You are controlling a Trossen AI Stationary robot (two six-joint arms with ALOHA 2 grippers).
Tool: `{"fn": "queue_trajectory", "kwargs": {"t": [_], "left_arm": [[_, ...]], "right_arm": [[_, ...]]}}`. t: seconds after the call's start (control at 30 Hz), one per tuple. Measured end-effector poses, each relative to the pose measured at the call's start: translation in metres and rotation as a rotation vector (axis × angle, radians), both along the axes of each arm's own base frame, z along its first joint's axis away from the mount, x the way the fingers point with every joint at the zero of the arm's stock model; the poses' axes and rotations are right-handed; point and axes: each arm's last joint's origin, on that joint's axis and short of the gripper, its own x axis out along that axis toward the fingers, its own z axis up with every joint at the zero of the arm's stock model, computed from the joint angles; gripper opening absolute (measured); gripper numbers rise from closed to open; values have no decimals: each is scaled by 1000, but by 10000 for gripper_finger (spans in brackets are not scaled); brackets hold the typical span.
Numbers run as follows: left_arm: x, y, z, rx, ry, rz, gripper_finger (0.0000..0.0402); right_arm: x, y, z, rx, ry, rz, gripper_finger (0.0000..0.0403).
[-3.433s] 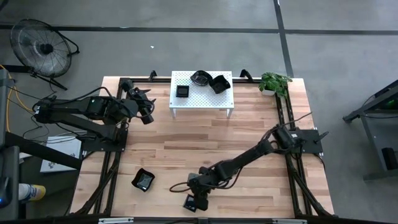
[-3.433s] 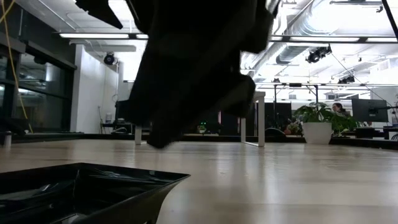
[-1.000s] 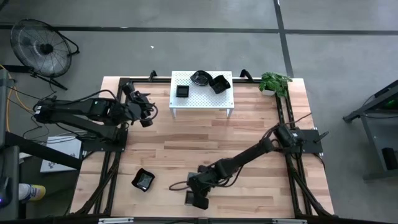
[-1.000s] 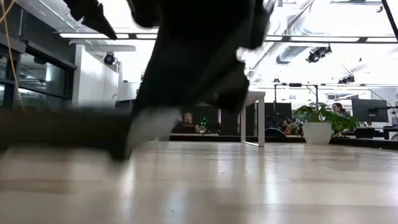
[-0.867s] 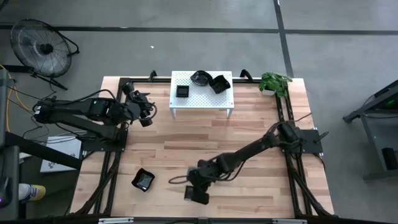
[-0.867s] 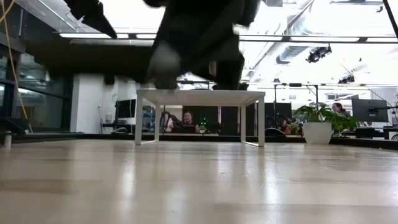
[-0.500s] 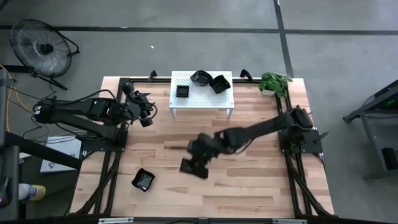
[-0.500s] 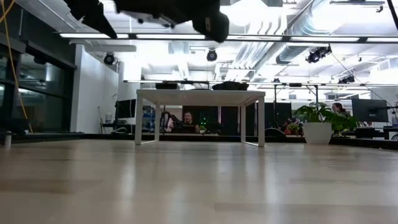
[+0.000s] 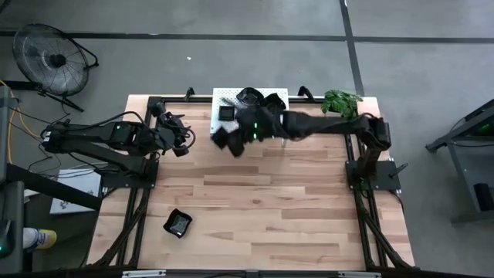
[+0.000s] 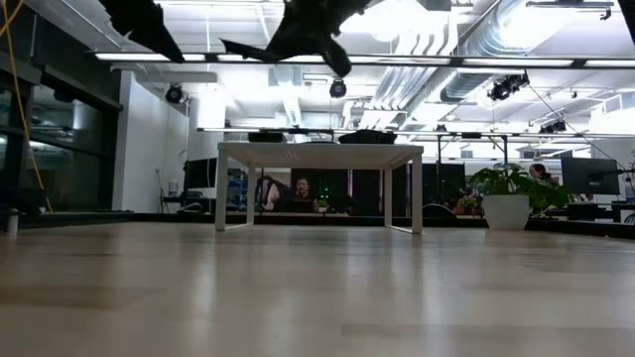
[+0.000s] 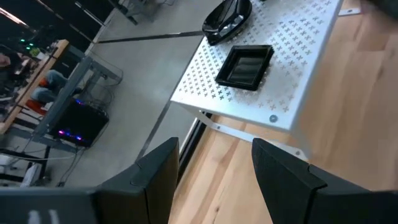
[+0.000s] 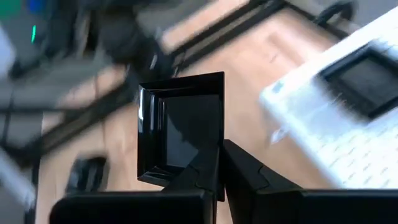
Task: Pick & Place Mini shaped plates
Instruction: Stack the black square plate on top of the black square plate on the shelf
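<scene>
High view: the right claw [image 9: 225, 140] hangs above the wooden table [image 9: 255, 208] at the white perforated stand's [image 9: 284, 99] front left corner, pinching a square black plate [image 9: 221, 139] by one edge. The right arm stretches across the stand and hides much of it. Three more black plates sit on the stand: a square one [image 9: 226, 112], a round wavy one [image 9: 247, 96] and another [image 9: 272, 100] beside it. A lone black plate [image 9: 178, 223] lies near the table's front left. The left claw [image 9: 185, 139] waits just left of the stand. A potted plant [image 9: 340, 102] stands at the back right corner, a fan [image 9: 51, 58] on the floor off the back left corner.

Low view: the stand [image 10: 316, 154] rises at mid-table, with dark arm parts overhead.

Left wrist view: the left claw [image 11: 214, 163], fingers spread and empty, faces the stand [image 11: 292, 74], where the square plate [image 11: 245, 66] and the wavy one [image 11: 227, 16] rest.

Right wrist view: the right claw [image 12: 219, 163], fingers pressed together, grips the square plate [image 12: 180, 127] at its rim, upright before it, with the stand [image 12: 348, 112] alongside.
</scene>
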Motion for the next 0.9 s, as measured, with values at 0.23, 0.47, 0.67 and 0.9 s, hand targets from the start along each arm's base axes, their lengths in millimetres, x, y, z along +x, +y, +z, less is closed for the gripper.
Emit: {"fn": "queue_trajectory", "kwargs": {"t": [0.23, 0.47, 0.67, 0.9], "left_arm": [[-6, 1, 0, 24, 27, 19, 198], [-14, 3, 2, 58, 25, 53, 198], [-22, 3, 4, 53, 18, 45, 198], [-27, 3, 4, 33, 17, 34, 198]], "right_arm": [[-5, -59, 5, 31, -103, -252, 12], [6, -84, -8, 115, -193, -367, 12], [16, -90, -32, 219, -183, -493, 12], [13, -90, -38, 319, -170, -578, 12]]}}
